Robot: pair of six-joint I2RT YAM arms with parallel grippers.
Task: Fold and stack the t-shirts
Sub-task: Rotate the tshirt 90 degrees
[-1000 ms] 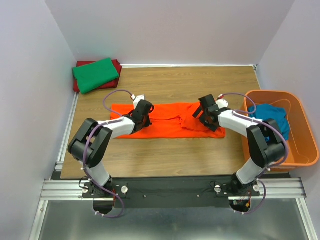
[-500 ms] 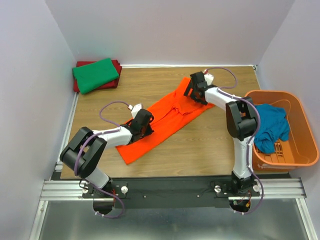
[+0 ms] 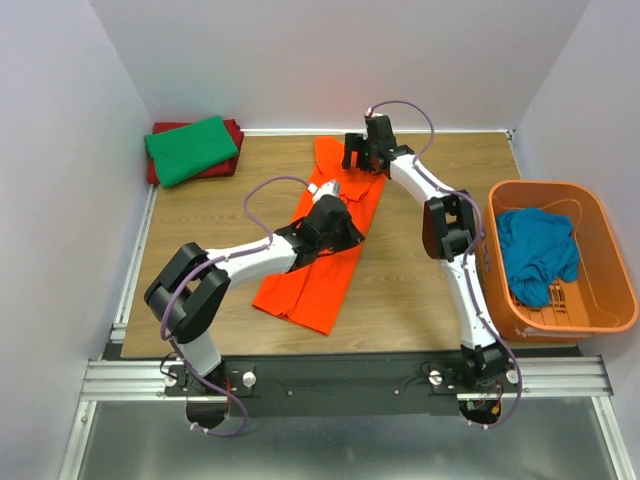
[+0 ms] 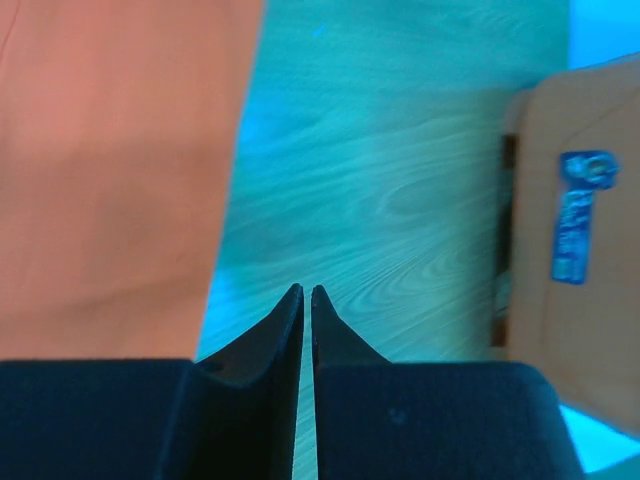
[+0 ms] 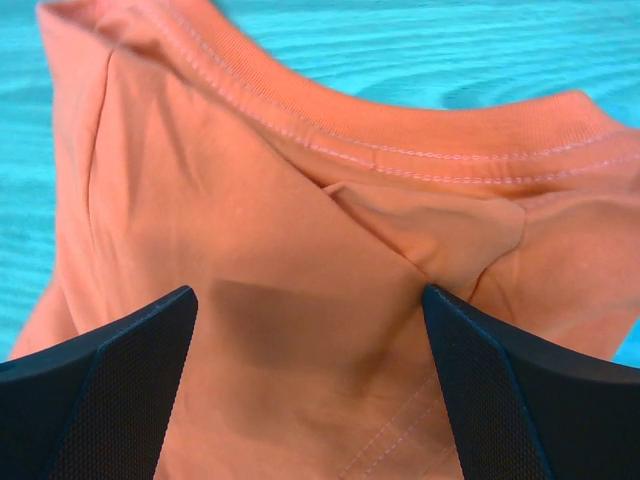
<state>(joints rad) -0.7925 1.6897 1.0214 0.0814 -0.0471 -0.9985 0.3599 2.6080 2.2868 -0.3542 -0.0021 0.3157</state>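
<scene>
On wrist views, left claw (image 4: 307, 293) clenched empty; right claw (image 5: 308, 293) splayed over orange t-shirt (image 5: 240, 190).

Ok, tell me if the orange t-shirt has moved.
Yes: the orange t-shirt swung from crosswise to lengthwise, one end now away from the basket, at the table's far edge.

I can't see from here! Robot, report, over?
Left hand shut, holding nothing. Right hand open above orange t-shirt collar. Teal t-shirt in basket. Nothing blocking.
</scene>
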